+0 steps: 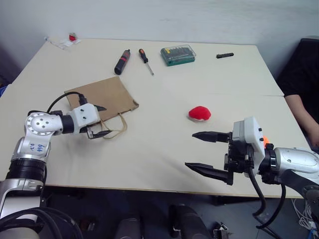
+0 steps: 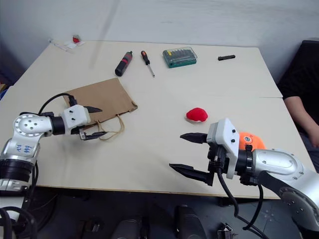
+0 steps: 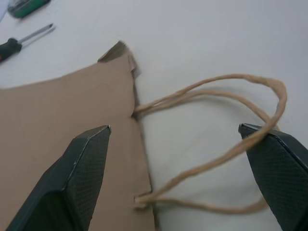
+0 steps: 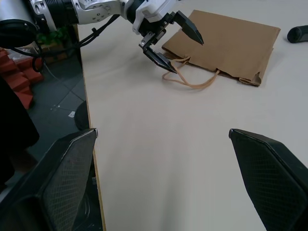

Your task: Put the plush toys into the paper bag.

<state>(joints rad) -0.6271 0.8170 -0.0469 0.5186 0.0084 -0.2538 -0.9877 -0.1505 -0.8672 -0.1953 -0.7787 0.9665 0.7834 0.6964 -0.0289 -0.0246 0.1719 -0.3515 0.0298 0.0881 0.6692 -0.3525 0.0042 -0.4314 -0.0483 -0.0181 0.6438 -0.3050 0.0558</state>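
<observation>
The paper bag [image 1: 102,97] lies flat on the left half of the table, its two loop handles [image 3: 216,96] spread toward the front edge. My left gripper [image 1: 101,121] is open at the bag's mouth. One finger [image 3: 82,178] is over the brown paper and the other finger [image 3: 279,168] is in among the handle loops. A red plush toy [image 1: 199,113] sits near the table's middle right. An orange plush toy [image 2: 249,140] lies partly hidden behind my right gripper [image 1: 191,149], which hovers open and empty over the front right, pointing left.
At the back lie a black-and-red tool [image 1: 122,61], a screwdriver [image 1: 145,60], a green bit case [image 1: 178,55] and a small black piece [image 1: 225,55]. A tiny red-and-white scrap [image 1: 73,38] sits at the far left corner. A person [image 1: 304,94] is at the right edge.
</observation>
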